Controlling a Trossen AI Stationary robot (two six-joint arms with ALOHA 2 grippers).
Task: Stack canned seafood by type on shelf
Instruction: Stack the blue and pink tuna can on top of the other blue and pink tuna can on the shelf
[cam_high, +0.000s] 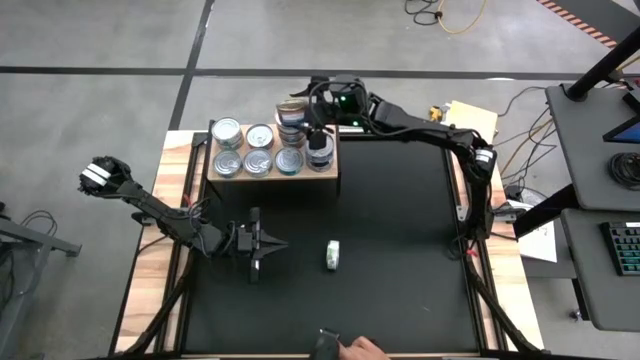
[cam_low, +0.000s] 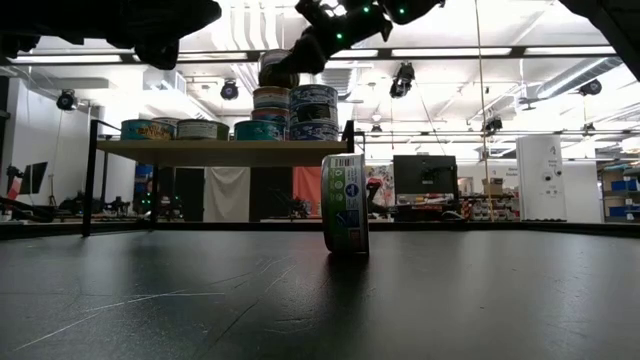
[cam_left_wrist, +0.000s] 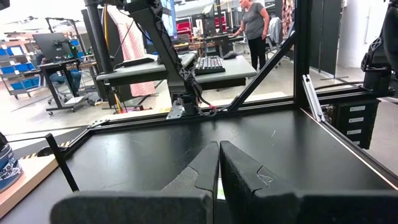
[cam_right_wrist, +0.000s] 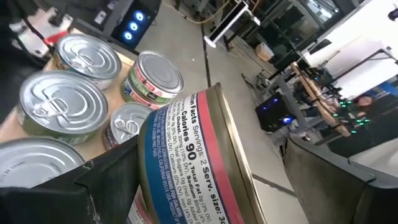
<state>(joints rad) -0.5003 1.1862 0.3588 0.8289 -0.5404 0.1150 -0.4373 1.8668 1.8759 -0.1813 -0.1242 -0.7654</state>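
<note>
Right gripper was open around a gold-topped tin above the far shelf, apparently to stack it; left gripper rested clenched; one tin stood on edge mid-table

A black surface is seen, with a wooden shelf set at its far left corner. Tins are carried in rows and stacks on the shelf. One tin is stood on edge mid-surface.
</note>
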